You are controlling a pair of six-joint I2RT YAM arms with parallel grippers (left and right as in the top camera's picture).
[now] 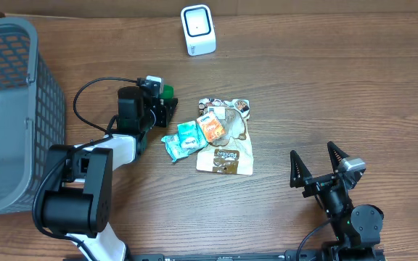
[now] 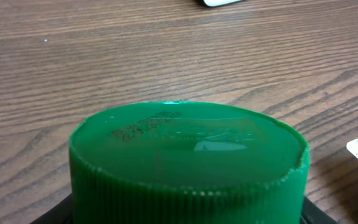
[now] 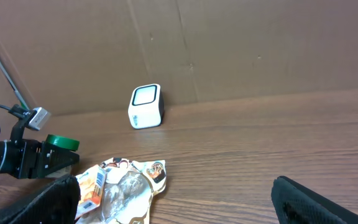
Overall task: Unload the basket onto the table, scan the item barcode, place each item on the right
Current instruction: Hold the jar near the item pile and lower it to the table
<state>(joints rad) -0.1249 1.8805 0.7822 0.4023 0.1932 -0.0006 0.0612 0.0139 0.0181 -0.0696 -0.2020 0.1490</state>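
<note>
1. nearest us in the left wrist view is the green-capped item. it sits toward the robot and slightly left of the scanner, well apart from it. the left gripper is clamped on it, seemingly below the cap.
2. the grey basket stands far left of the scanner.
3. the pile of snack packets lies on the robot's side of the scanner, just beside the held item.
4. the right gripper rests right of the scanner and well toward the robot. its jaws are spread wide with nothing in them.
5. handling: we judge the cap to be hard, stiff plastic. its ribbed side should give good purchase, while its glossy top looks slippery.
6. the body is hidden, so we cannot tell its weight or where the barcode sits. only faint print shows on the cap top.
7. we would hold the rigid part low and leave the label side bare to face the scanner.
</note>
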